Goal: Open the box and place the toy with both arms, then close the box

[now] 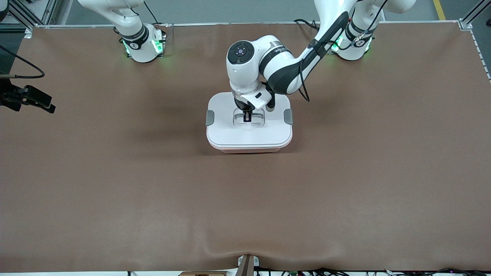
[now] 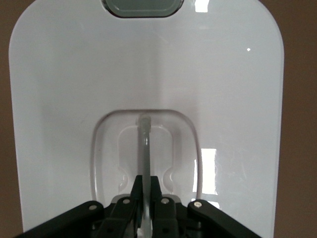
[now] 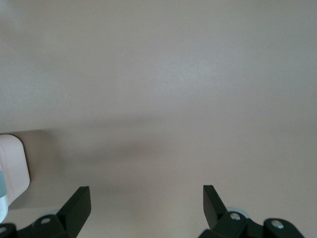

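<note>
The box (image 1: 249, 150) stands at the table's middle, its pale pink body showing under the white lid (image 1: 249, 134). The lid sits on it, with a grey clip (image 1: 210, 117) at each side. My left gripper (image 1: 247, 117) is down in the lid's recessed centre, shut on the thin upright handle (image 2: 144, 148); its fingertips (image 2: 136, 184) press the handle from both sides, and my left gripper (image 2: 146, 179) shows there low over the lid (image 2: 64, 99). My right gripper (image 1: 42, 102) is open and empty above the table at the right arm's end; it also shows in the right wrist view (image 3: 147, 191). The toy is out of view.
The brown table cover (image 1: 245, 199) spreads all round the box. A corner of the box (image 3: 12, 168) shows at the edge of the right wrist view. Both arm bases (image 1: 142, 46) stand along the table's edge farthest from the front camera.
</note>
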`<state>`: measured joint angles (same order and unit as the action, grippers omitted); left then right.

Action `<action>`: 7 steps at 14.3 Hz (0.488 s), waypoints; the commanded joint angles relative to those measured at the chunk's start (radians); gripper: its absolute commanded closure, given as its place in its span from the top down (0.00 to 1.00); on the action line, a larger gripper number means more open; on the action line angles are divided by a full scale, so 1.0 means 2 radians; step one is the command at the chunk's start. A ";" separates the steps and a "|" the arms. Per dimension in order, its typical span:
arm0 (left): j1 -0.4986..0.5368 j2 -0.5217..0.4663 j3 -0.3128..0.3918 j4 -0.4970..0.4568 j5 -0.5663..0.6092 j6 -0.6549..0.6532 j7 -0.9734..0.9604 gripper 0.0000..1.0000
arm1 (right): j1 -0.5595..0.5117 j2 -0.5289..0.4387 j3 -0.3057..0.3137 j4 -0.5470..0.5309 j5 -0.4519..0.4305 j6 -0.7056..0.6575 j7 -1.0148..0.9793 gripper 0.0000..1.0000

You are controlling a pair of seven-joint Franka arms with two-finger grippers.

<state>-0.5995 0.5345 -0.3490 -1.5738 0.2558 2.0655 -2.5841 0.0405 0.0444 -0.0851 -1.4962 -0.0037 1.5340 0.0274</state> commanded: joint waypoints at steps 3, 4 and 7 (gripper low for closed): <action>0.003 0.007 -0.001 0.006 0.014 -0.004 0.004 0.00 | -0.006 0.002 0.004 0.008 0.001 -0.007 0.003 1.00; 0.002 0.007 -0.001 0.008 0.014 -0.003 0.004 0.00 | -0.007 0.002 0.004 0.008 0.001 -0.007 0.003 1.00; 0.001 0.008 0.000 0.008 0.025 -0.003 0.004 0.00 | -0.006 0.002 0.004 0.008 0.001 -0.007 0.004 1.00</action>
<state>-0.5988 0.5350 -0.3490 -1.5730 0.2624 2.0656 -2.5829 0.0405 0.0444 -0.0853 -1.4961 -0.0037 1.5338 0.0274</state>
